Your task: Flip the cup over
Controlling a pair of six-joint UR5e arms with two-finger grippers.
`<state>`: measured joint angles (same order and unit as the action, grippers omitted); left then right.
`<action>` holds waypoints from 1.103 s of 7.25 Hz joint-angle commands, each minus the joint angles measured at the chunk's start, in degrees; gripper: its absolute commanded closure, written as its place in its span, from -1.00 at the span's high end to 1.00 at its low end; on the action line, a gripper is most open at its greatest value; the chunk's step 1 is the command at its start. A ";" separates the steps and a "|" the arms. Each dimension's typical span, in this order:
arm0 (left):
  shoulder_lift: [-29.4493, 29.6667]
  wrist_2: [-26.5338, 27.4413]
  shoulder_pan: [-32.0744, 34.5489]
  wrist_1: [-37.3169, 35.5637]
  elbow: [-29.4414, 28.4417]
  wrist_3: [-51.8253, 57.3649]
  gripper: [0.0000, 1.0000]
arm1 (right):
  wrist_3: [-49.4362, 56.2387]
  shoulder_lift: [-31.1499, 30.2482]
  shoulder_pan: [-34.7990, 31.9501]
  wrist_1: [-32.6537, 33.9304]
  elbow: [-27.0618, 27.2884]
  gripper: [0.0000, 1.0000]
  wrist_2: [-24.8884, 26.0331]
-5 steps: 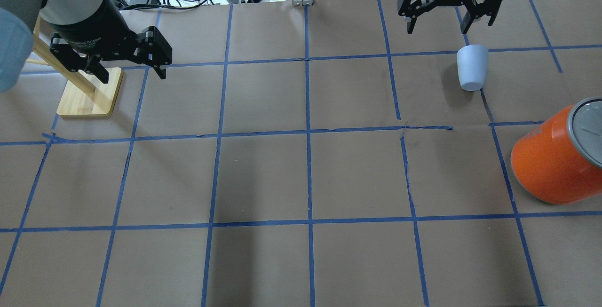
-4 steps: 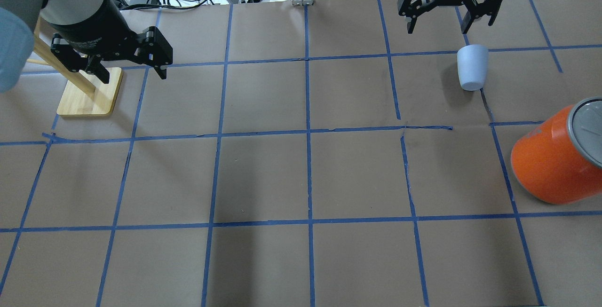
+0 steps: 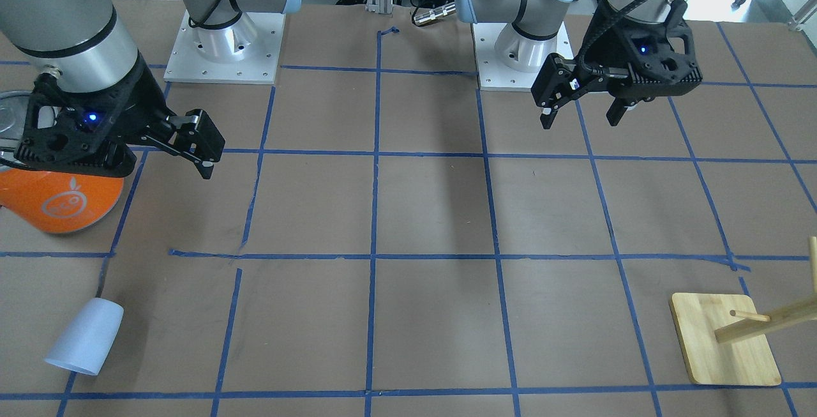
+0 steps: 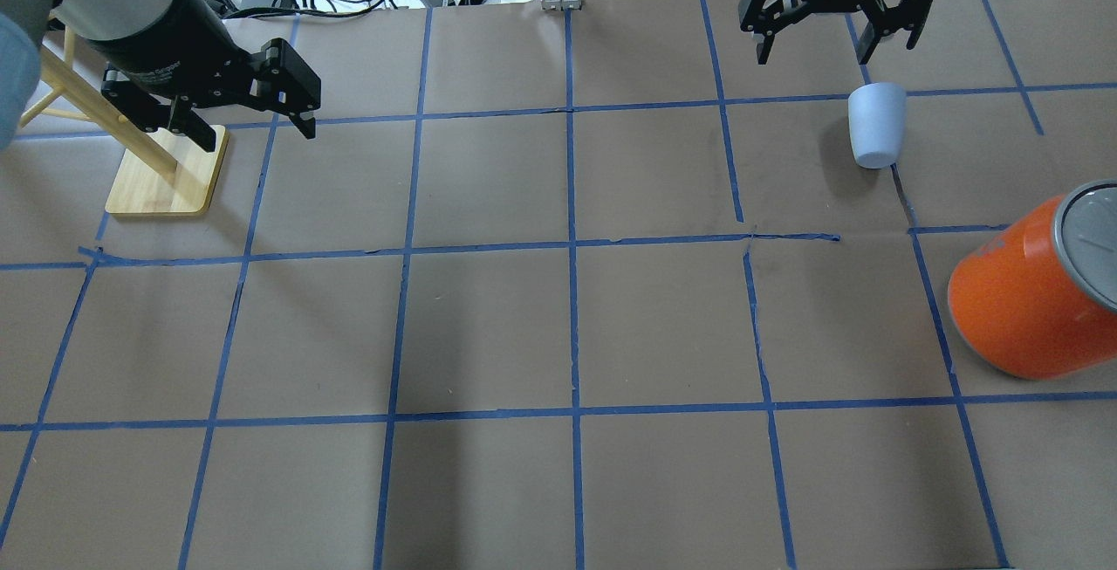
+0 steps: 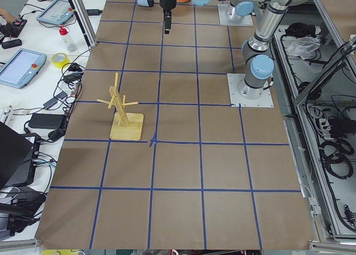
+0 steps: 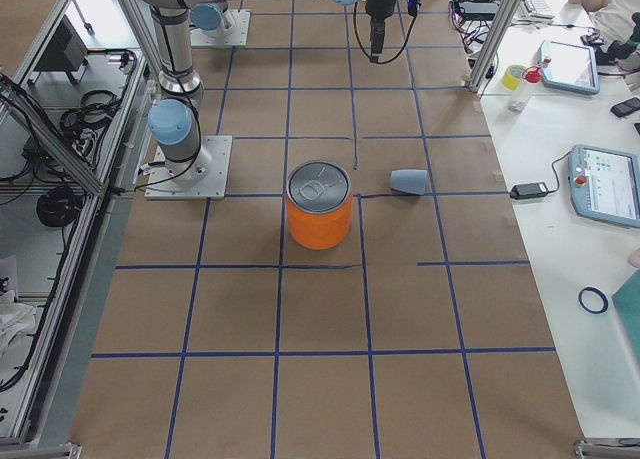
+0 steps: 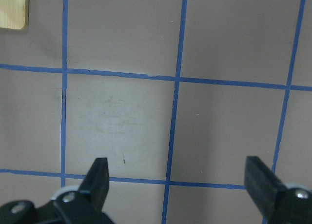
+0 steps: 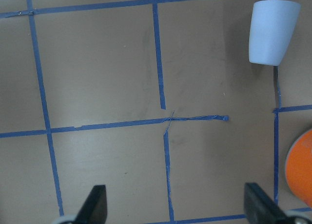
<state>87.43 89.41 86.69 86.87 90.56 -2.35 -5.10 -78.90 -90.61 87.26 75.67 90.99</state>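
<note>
Over at two o'clock on the table, seen from overhead, we find the cup [image 4: 877, 125] lying on its side, wide end toward twelve. The right gripper [image 4: 812, 55] hangs at eleven o'clock from it, apart from it, jaws spread wide and empty. Its body reads "2F Adaptive Gripper"; the finer print below we cannot read. At five o'clock from the cup, the orange can [image 4: 1021, 308] is cut off by the frame edge; the front view shows a white fruit outline on it. At ten o'clock, the left gripper [image 4: 256, 137] hovers by the wooden stand [image 4: 166, 173], jaws likewise apart, its lettering illegible.

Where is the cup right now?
In the overhead view, the cup lies on its side at right, between the right gripper and the orange can.
</note>
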 commanded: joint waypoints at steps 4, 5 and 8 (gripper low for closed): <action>-0.42 0.41 -0.03 0.05 0.06 -0.46 1.00 | 0.09 0.67 0.00 0.89 0.00 1.00 -0.11; -0.42 0.50 -0.03 0.05 0.06 -0.46 1.00 | 0.00 0.76 0.00 0.98 0.09 1.00 -0.11; -0.68 0.50 -0.03 0.05 0.23 -0.46 1.00 | -0.01 1.89 0.69 1.07 0.61 1.00 0.33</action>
<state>86.82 89.91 86.66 86.92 90.73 -2.81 -5.36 -77.82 -90.46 88.27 75.90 91.14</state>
